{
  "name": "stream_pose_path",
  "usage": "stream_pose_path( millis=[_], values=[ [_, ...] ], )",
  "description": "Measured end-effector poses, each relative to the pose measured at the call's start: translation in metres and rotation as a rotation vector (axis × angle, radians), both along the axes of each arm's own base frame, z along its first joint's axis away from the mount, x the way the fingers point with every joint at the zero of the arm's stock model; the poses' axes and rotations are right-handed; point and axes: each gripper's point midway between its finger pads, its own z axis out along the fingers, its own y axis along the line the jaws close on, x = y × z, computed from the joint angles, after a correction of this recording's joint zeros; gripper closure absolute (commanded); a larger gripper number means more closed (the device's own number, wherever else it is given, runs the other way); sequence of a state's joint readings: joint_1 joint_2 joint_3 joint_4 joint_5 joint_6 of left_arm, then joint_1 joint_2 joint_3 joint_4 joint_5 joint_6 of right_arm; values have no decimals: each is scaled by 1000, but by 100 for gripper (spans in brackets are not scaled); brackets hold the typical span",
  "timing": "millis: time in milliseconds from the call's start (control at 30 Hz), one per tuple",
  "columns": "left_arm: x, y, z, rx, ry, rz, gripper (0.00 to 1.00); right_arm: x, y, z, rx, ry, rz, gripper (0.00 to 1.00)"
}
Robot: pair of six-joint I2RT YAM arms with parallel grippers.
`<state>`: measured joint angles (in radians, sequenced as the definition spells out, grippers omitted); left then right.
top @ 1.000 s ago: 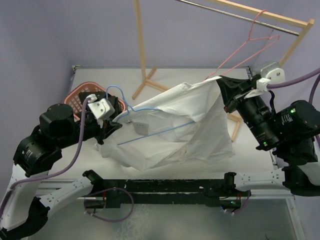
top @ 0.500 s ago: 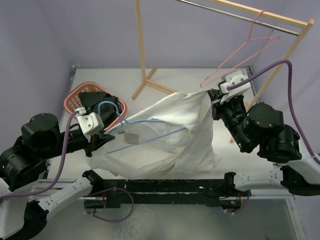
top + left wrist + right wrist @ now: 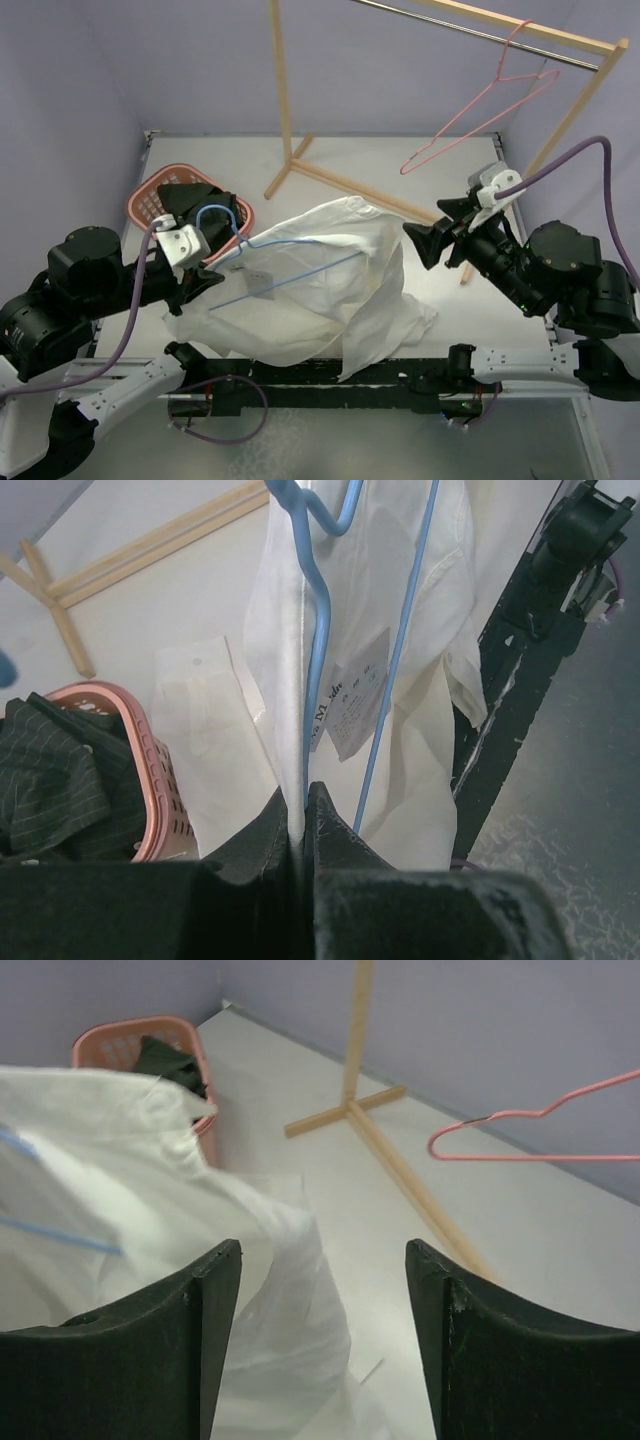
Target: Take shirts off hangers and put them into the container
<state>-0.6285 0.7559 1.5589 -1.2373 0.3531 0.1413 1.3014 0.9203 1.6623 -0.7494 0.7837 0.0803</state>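
The right tool (image 3: 320,1252) is seen with its two dark fingers spread wide and nothing between them. A second ago it was clamped on a corner of the large plain white button-up shirt (image 3: 320,290) and that corner was held up and stretched. The corner has now been let go, and the tool has moved down, close beside the cloth. The released side of the shirt has sagged and hangs in loose folds above the white table (image 3: 350,170).

The left tool (image 3: 298,825) is pinched narrow on a seam of the white shirt near its neck. The thin blue wire hanger (image 3: 320,630) runs down to the same pinch. Whether the wire itself is clamped cannot be told. The hanger is still threaded inside the shirt.

Just behind the left tool, the small salmon-pink lattice laundry basket (image 3: 137,200) stands with the dark pinstriped shirt (image 3: 185,200) already in it. The thin pink wire hanger (image 3: 530,1157) hangs bare on the wooden rack (image 3: 283,90).

One shirt is therefore judged finished. The white shirt has yet to be worked off its hanger, and a fresh grip by the right tool would probably be needed.
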Motion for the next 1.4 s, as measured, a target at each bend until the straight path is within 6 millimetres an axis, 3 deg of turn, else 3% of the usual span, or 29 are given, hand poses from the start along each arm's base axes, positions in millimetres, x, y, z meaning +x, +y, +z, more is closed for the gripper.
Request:
stream_pose_path(
  millis=[100,133,200,400,500,1033,1133,1233,1300,1400],
  values=[
    [4,2,-2,13,5,25,100,-15,9,-24,-14,37,122,38],
    [5,2,-2,15,7,30,100,-23,16,-41,-40,61,181,40],
    [7,3,-3,19,11,41,100,-26,22,-52,-61,76,215,42],
    [9,3,-4,21,20,54,100,-38,49,-115,-165,147,324,44],
    [9,3,-4,19,25,56,100,-39,56,-132,-185,163,345,44],
    [8,3,-3,9,29,61,100,-13,66,-118,0,49,207,41],
    [8,3,-3,5,34,64,100,-7,68,-119,26,31,177,54],
    [8,3,-3,4,35,64,100,-2,67,-123,35,13,144,84],
    [7,3,-3,3,37,65,100,2,65,-125,34,9,117,98],
    [7,3,-3,1,39,68,100,5,59,-123,42,-1,79,100]
  ],
)
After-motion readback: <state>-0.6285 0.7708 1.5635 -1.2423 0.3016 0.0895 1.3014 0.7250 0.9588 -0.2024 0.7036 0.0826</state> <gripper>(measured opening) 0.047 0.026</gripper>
